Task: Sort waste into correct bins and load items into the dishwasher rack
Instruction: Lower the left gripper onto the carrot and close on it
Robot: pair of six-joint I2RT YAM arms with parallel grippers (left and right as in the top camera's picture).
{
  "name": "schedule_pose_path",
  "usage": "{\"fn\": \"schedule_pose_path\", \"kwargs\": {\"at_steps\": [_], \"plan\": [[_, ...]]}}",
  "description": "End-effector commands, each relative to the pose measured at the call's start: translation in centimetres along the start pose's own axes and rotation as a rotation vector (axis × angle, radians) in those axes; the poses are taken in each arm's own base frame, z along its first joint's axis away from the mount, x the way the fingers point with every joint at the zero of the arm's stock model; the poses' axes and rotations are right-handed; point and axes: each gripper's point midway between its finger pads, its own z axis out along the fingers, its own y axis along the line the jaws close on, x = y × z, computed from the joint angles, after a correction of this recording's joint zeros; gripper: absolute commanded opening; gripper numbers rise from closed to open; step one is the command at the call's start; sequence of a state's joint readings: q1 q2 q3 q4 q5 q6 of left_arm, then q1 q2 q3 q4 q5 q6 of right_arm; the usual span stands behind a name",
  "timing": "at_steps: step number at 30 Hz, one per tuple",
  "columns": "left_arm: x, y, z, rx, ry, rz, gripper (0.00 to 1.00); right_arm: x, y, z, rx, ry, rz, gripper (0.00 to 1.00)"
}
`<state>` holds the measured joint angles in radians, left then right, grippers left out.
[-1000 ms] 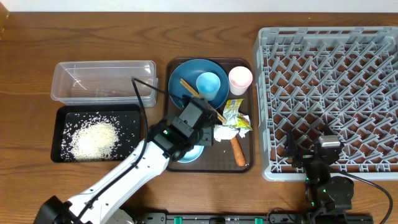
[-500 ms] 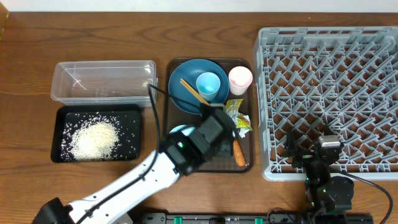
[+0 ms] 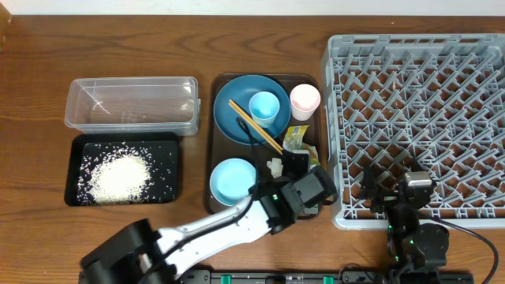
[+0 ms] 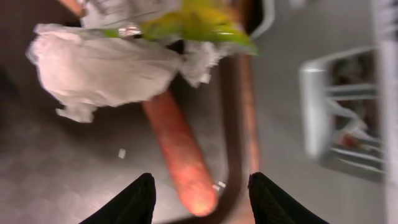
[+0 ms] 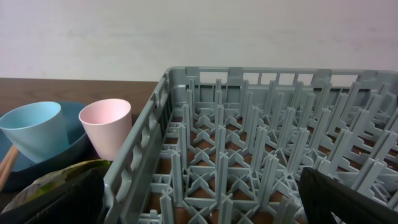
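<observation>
Left gripper point(image 4: 202, 202): jaws spread, released. The near end of the orange sausage stick point(image 4: 177, 143) lies between the fingertips, ungripped, on the brown tray point(image 4: 245, 124). The crumpled napkin point(image 4: 106, 68) touches the stick's far end at 11 o'clock, with the yellow-green wrapper point(image 4: 193, 22) beyond at 12.

Right gripper point(image 5: 202, 199): fingers wide apart, holding nothing, at the near edge of the rack point(image 5: 261, 143).

Overhead, clock centred on the brown tray:
- pale-blue bowl point(image 3: 233, 179) at 8
- dark-blue plate point(image 3: 229, 122) at 12, carrying the light-blue cup point(image 3: 264, 106) and chopsticks point(image 3: 254, 126)
- pink cup point(image 3: 304, 101) at 1
- rack at 3
- black tray point(image 3: 166, 189) at 9, holding rice point(image 3: 118, 175)
- clear tub point(image 3: 130, 102) at 10
</observation>
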<state>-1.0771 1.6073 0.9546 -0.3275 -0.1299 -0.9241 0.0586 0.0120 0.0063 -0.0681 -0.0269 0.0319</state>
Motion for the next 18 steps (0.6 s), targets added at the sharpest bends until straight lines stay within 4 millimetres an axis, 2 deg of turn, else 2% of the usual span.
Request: {"fn": "schedule_pose_path", "kwargs": {"at_steps": [1, 8, 16, 18], "plan": [[-1.6, 0.7, 0.2, -0.045, -0.07, -0.028, 0.55, 0.0, 0.1, 0.0, -0.007, -0.002, -0.019, 0.99], [-1.3, 1.0, 0.5, -0.056, -0.058, -0.026, 0.59, 0.0, 0.1, 0.0, -0.007, -0.002, -0.019, 0.99], [-0.4, 1.7, 2.3, -0.097, -0.032, -0.041, 0.59, 0.0, 0.2, 0.0, -0.007, -0.002, -0.019, 0.99], [-0.2, 1.7, 2.8, -0.097, -0.023, -0.04, 0.64, 0.0, 0.1, 0.0, -0.007, -0.002, -0.019, 0.99]]}}
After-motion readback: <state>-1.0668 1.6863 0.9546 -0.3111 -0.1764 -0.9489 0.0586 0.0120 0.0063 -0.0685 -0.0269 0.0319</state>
